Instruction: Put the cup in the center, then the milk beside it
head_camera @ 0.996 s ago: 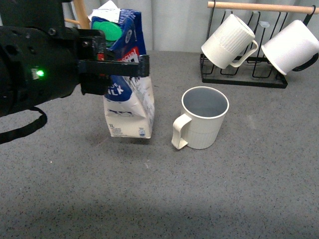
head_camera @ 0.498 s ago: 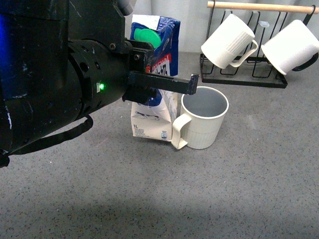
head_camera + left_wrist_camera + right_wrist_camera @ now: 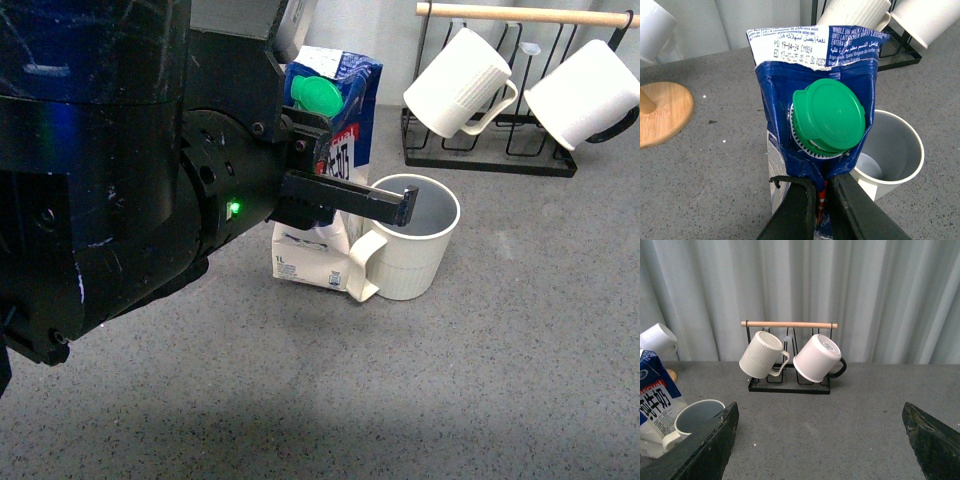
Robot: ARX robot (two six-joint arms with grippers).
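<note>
My left gripper [image 3: 820, 187] squeezes the milk carton [image 3: 335, 110], just beside the ribbed cup [image 3: 415, 255] and its handle. My right gripper [image 3: 820, 430] is spread wide, holding nothing.

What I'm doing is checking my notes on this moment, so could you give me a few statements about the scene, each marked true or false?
1. The left claw is closed on the milk carton. True.
2. The cup lies on its side. False: it stands upright, opening up.
3. The carton's green cap is missing. False: it sits on the carton.
4. A ribbed mug and a smooth mug hang on the rack. True.
5. The right claw holds the cup. False: it is open, empty and apart from the cup.
</note>
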